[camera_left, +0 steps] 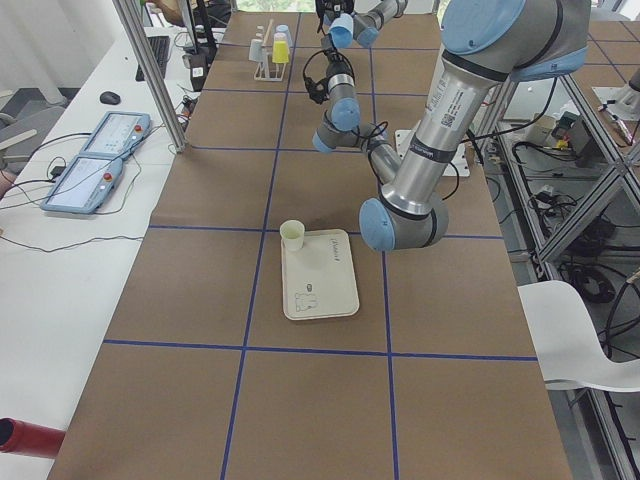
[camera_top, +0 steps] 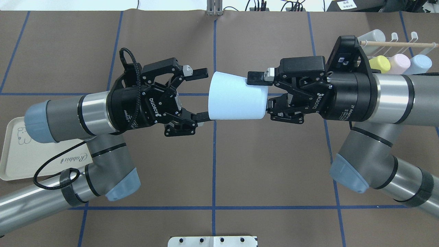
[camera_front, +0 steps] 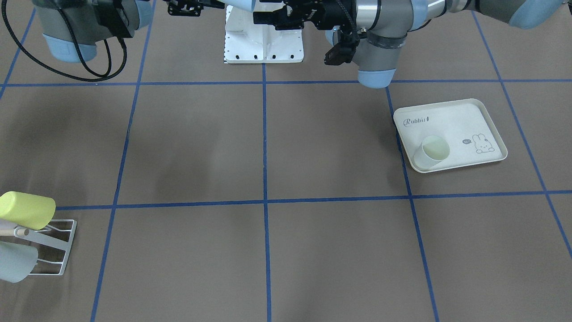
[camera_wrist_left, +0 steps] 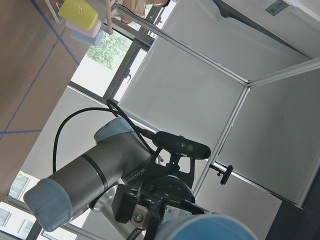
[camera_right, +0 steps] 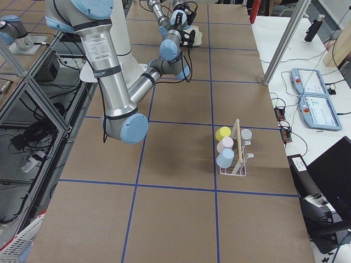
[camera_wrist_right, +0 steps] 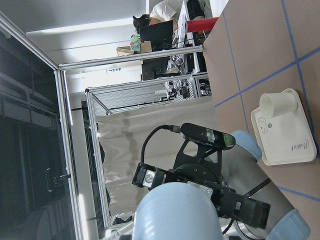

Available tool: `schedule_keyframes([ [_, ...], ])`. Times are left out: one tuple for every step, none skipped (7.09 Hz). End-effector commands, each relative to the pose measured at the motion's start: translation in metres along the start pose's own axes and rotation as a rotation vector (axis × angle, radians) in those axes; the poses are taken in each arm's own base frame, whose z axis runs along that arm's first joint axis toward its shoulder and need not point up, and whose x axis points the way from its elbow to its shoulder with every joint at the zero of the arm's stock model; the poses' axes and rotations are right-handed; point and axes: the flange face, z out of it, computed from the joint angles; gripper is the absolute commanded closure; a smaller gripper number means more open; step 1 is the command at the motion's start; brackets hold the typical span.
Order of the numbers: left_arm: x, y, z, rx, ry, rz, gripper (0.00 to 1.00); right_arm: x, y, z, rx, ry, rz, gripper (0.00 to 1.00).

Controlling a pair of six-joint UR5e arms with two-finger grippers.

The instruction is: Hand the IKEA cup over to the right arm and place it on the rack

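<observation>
The IKEA cup, light blue, hangs on its side in mid-air between the two arms, wide mouth toward the left. My right gripper is shut on its narrow base end. At the rim, my left gripper stands open, fingertips just outside the rim's two edges. The cup fills the bottom of the left wrist view and the right wrist view. The white wire rack with its wooden dowel stands far right behind the right arm, holding yellow, pink, blue and clear cups. It also shows in the right side view.
A cream rabbit-print tray holds a cream cup standing upright, on the robot's left; its corner shows under the left arm. The robot's white base plate sits at the table's near edge.
</observation>
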Motion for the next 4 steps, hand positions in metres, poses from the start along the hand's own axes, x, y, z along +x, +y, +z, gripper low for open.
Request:
schedule_keyframes([
  [-0.002,-0.020,-0.031,0.060,-0.030,0.070,0.00,0.000,-0.005,-0.004,0.038,-0.016,0.003,0.71],
  [0.001,-0.022,-0.033,0.068,-0.030,0.079,0.00,-0.001,-0.007,-0.004,0.059,-0.029,0.001,0.71],
  [0.013,-0.034,-0.048,0.101,-0.028,0.102,0.00,0.001,-0.012,-0.009,0.082,-0.027,-0.003,0.71],
  [0.023,-0.048,-0.068,0.144,-0.032,0.135,0.00,0.007,-0.022,-0.019,0.119,-0.009,-0.013,0.71],
])
